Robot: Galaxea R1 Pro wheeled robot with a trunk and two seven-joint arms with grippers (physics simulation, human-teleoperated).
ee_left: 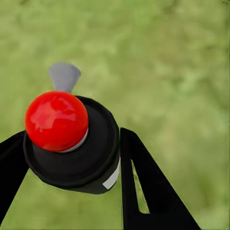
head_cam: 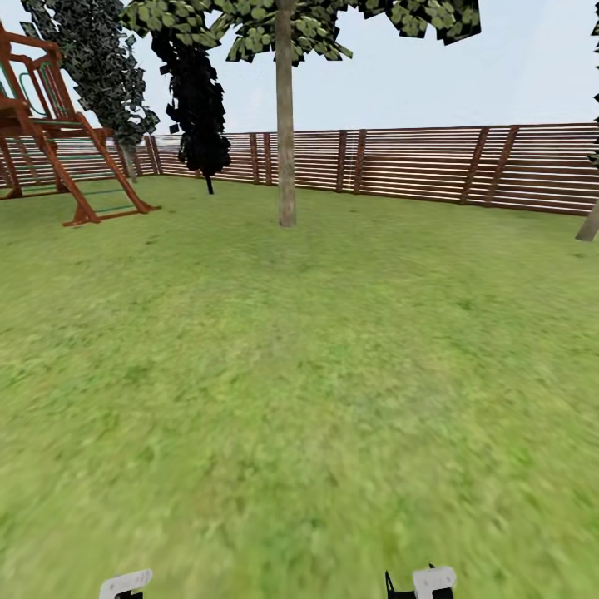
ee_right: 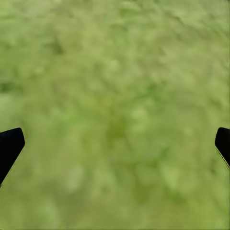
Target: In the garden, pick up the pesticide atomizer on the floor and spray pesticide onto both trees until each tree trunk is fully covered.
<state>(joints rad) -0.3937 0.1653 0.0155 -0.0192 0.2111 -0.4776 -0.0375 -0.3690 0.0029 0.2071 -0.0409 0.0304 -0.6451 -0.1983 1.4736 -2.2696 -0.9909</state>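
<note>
The pesticide atomizer (ee_left: 72, 148) is a black round body with a glossy red ball on top and a grey nozzle (ee_left: 63, 75). My left gripper (ee_left: 72, 139) is shut on it, one black finger (ee_left: 143, 187) on each side, above blurred grass. My right gripper (ee_right: 115, 143) is open and holds nothing, its dark fingertips (ee_right: 9, 146) far apart over the lawn. In the head view one tree trunk (head_cam: 285, 141), pale and straight, stands ahead past mid-lawn under a leafy crown. The base of a second tree trunk (head_cam: 589, 223) leans in at the right edge.
Green lawn (head_cam: 299, 374) stretches from me to a reddish-brown slat fence (head_cam: 433, 162) along the back. A red-brown wooden play frame (head_cam: 58, 133) stands at far left. Two dark cone-shaped trees (head_cam: 198, 100) rise by the fence, left of the central trunk.
</note>
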